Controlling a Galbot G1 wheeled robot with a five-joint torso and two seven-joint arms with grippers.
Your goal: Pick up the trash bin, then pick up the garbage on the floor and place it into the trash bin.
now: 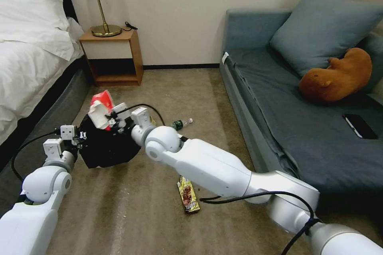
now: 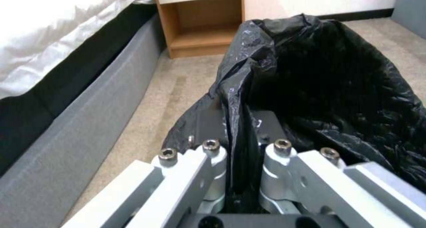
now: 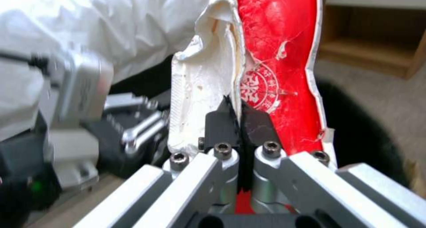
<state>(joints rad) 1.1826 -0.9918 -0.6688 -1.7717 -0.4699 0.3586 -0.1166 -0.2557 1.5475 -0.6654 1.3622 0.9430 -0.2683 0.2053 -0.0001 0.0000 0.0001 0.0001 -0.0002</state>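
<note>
Two claws at work, seen first from my head: my left claw holds the trash bin by its black-bagged rim, clear of the floor as far as I can judge, near the bed; my right claw hangs over the bin's mouth with the red snack wrapper pinched upright above it; the yellow-brown snack wrapper lies on the carpet below my right forearm, and the small clear bottle lies beyond it, near the sofa.

From my left wrist: my fingers are clamped on a fold of the black bag at the rim; the bag's mouth gapes wide beyond them.

From my right wrist: my fingertips are closed on the wrapper's lower edge, its red face and pale inner side standing tall above them, the dark mouth of the bin behind.

To do this well, I judge I should carry the wrapper nearer the middle of the opening and lower it before releasing; it is light and tall, and could catch the rim or flutter out; my left grip must keep the bin level.
</note>
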